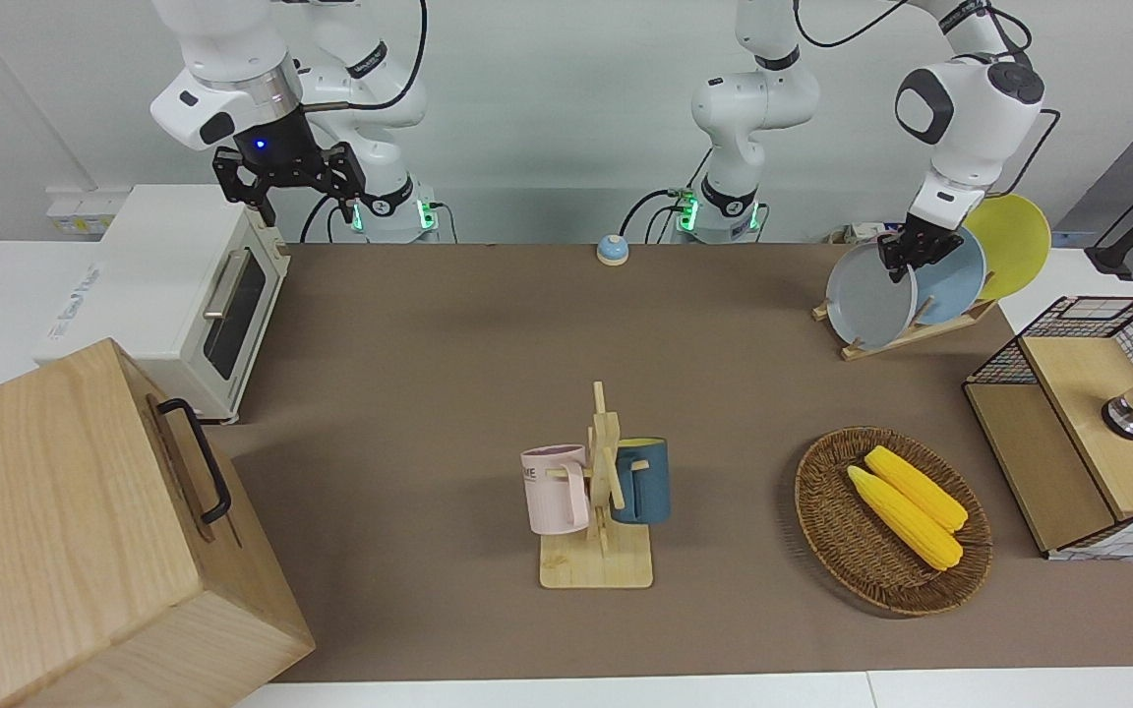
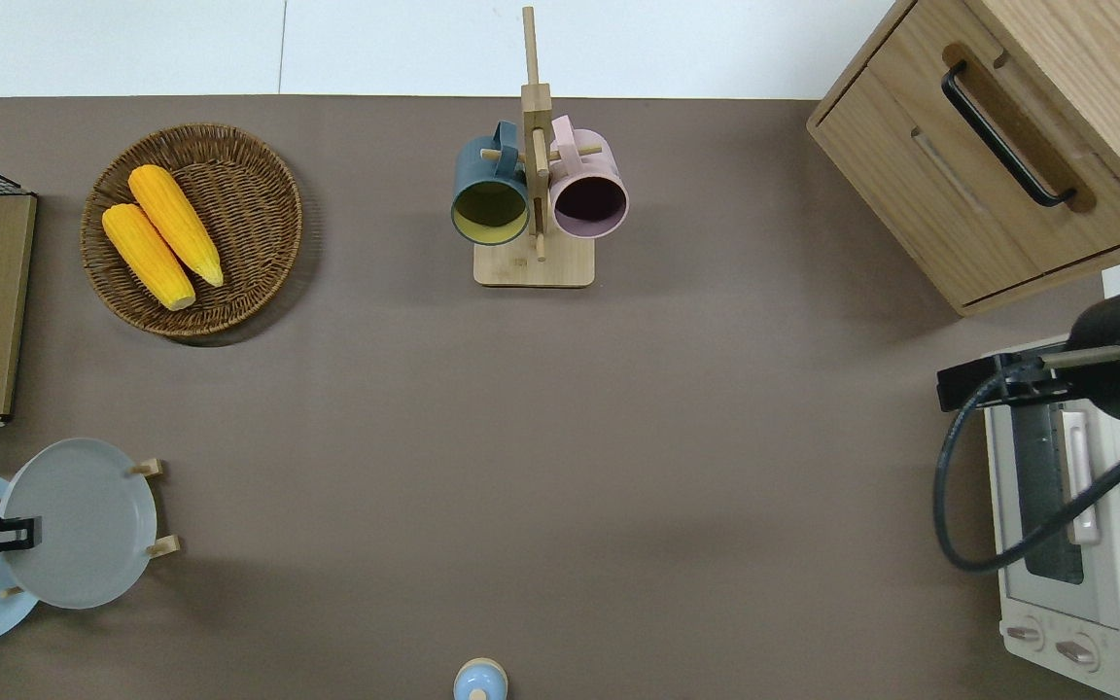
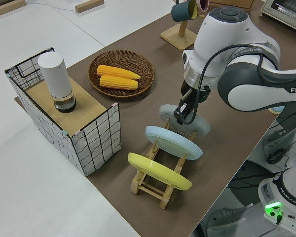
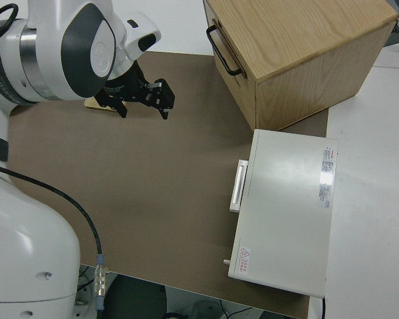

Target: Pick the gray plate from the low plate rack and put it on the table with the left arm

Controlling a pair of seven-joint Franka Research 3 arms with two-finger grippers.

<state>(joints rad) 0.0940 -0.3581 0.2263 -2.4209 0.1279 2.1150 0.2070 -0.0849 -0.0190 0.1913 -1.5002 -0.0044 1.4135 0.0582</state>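
I have the left gripper [image 1: 906, 258] down at the top rim of the gray plate [image 1: 868, 298], and from the front and left side views its fingers look clamped on that rim, one on each face. The plate stands slanted in the rack [image 1: 906, 332], in the slot nearest the middle of the table, at the left arm's end of the table [image 2: 560, 437]. A blue plate [image 1: 955, 280] leans just beside it, then a yellow plate [image 1: 1014, 241].

I judge the gray plate stiff, smooth and probably slick, light enough for one gripper but breakable if it drops or knocks a peg. The rim is the only sensible hold: thin enough for the fingers, and the upper edge stands clear of the pegs. Held at one edge it will want to swing, so I would lift it straight along the slant and keep it off the blue plate.

The right arm is parked; its gripper [image 4: 143, 96] hangs spread open.

Readable writing: "FRANKA" on the left arm's link in the left side view. The toaster oven [image 1: 168, 295] carries a label I cannot read.
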